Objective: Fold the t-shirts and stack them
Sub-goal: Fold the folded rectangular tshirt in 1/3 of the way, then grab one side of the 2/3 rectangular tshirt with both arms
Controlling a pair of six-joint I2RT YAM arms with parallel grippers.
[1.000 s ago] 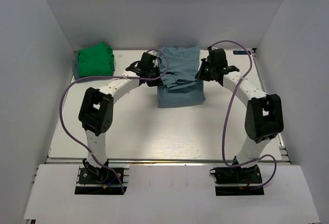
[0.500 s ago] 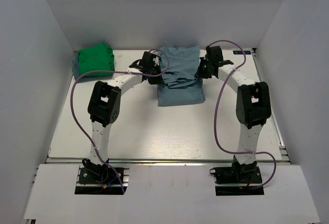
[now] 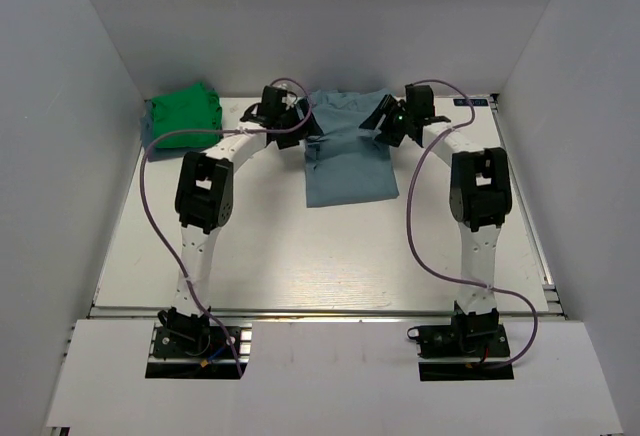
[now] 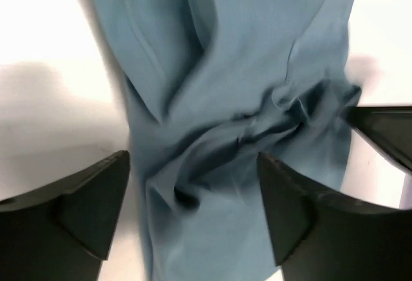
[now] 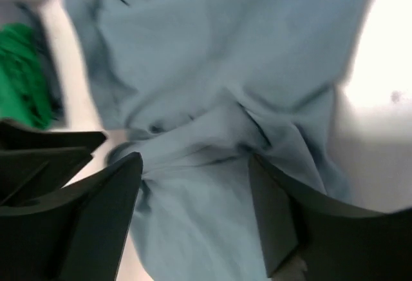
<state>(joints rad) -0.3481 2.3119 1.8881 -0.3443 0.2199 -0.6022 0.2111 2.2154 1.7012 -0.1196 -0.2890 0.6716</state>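
On the table, the blue-grey t-shirt lies just past the middle. The left gripper and right gripper hang over its far side edges, fingers spread, pinching nothing. I'd lift both straight up before pulling away (a snagged fingertip would spoil the fold). The shirt is a rough rectangle, with creases bunched across its far half. The green t-shirt sits bundled in the far left corner.
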